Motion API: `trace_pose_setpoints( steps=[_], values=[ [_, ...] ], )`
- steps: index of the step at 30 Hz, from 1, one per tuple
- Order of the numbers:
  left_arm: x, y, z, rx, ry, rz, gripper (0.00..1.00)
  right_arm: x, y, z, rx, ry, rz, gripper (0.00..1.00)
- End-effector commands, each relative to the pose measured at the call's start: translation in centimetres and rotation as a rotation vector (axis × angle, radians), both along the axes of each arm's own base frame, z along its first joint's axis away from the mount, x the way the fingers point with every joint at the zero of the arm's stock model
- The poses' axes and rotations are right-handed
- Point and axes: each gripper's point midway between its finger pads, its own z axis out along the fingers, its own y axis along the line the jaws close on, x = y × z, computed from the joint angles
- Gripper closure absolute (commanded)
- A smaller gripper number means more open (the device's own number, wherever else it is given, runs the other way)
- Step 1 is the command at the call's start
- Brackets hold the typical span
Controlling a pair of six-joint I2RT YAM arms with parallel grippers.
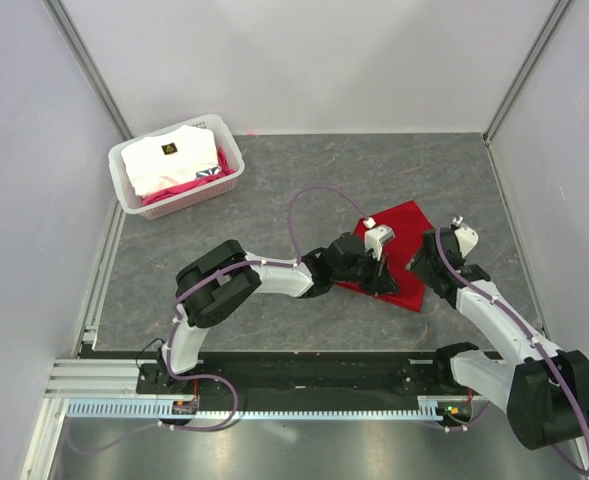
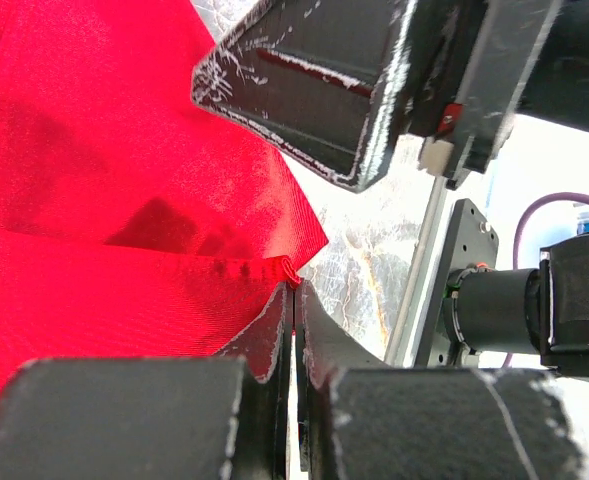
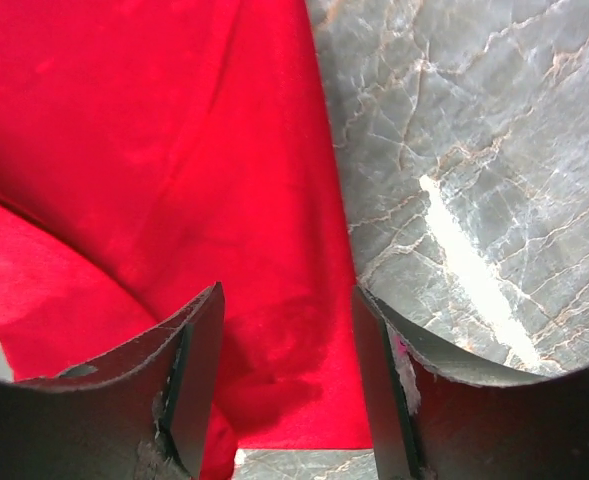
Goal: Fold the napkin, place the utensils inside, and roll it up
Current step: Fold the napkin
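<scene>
The red napkin point(image 1: 402, 232) lies on the grey surface point(image 1: 274, 190). The left hand point(image 2: 294, 288) is pinching one corner of the napkin, with its fingers pressed tight on the cloth. The right hand point(image 3: 286, 310) is about half open over the napkin's edge. A white basket point(image 1: 117, 172) sits far from the napkin.

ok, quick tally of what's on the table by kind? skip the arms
Red napkin: 1
White basket: 1
Pile of folded white and pink fabric in the basket: 1 (separate pieces cannot be counted)
Total: 3
</scene>
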Motion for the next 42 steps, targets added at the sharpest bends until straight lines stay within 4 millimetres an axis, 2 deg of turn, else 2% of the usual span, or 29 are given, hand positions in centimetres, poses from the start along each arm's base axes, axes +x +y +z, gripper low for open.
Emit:
trace_pose_setpoints(
  steps=[1,3,11,21,32,42],
  values=[
    [0.6,-1.1,0.7,-0.037,-0.035,0.001,0.98,-0.2,-0.5,-0.9,0.029,0.016,0.000,0.40],
    [0.6,-1.2,0.7,-0.038,-0.035,-0.001,0.98,-0.2,-1.2,-1.3,0.035,0.021,-0.018,0.43],
    [0.6,-1.8,0.0,-0.031,-0.025,-0.008,0.98,-0.9,-1.6,-3.3,0.070,0.064,-0.007,0.63],
    [-0.1,-2.6,-0.6,-0.020,-0.027,-0.047,0.98,-1.5,-1.8,-4.9,0.071,0.100,-0.006,0.72],
    [-1.2,-3.9,-0.4,-0.016,-0.041,-0.078,0.98,-2.2,-1.8,-5.3,0.072,0.101,-0.009,0.74],
    [-1.7,-4.8,-1.4,0.007,-0.036,-0.087,0.98,-2.2,-1.8,-5.2,0.073,0.098,-0.005,0.74]
  ],
)
